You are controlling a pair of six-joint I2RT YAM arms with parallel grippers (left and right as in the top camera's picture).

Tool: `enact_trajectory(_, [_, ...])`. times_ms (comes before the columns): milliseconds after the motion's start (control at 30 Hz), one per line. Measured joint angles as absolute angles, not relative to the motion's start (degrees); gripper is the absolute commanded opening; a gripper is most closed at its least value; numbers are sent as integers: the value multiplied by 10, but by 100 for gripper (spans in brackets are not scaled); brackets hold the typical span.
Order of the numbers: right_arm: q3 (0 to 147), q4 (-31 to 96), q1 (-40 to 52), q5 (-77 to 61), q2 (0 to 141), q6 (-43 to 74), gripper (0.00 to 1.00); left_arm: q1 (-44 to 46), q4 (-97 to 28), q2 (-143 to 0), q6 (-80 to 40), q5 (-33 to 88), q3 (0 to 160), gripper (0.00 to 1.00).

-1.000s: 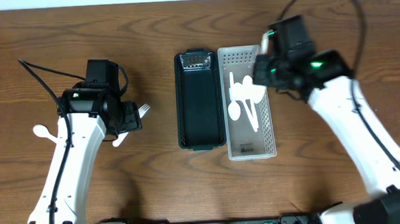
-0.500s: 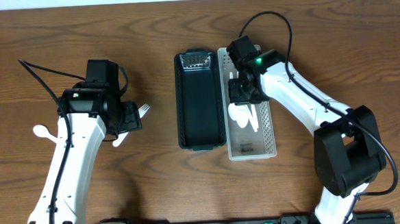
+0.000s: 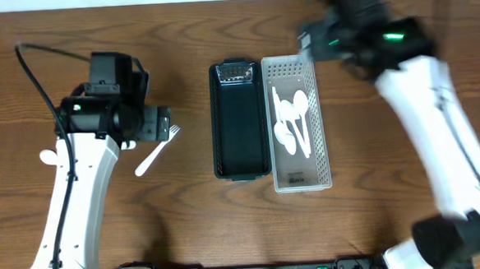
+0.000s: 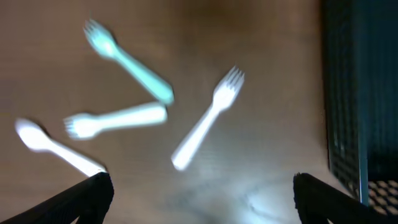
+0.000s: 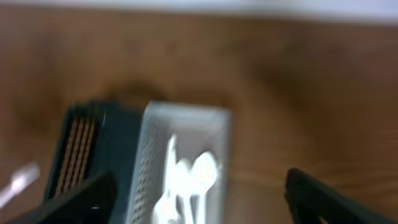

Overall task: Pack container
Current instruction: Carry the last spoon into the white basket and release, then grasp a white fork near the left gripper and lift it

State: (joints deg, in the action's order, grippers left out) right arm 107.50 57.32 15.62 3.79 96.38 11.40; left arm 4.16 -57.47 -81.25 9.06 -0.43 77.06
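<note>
Overhead: spoons in white basket mid-frame, fork left of black tray. L gripper & R gripper spread, empty. Prob. fork step next: L must straddle handle.

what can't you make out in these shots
- Overhead: the right arm is motion-blurred, so its tip is a smear.
- Overhead: the left arm covers most of the loose cutlery; only one fork and a spoon's end show.
- Right wrist: blur stops the spoons in the white basket being counted; the bottom edge cuts the basket off.
- Left wrist: the right edge cuts off the black container.
</note>
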Motion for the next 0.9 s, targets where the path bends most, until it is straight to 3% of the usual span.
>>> enact_trajectory(400, [1090,639,-2,62,892,95,93,42,-475,-965,252,-4,775,97])
enact_trajectory(900, [1090,649,-15,72,895,82,94,42,-477,-1147,282,-2,775,95])
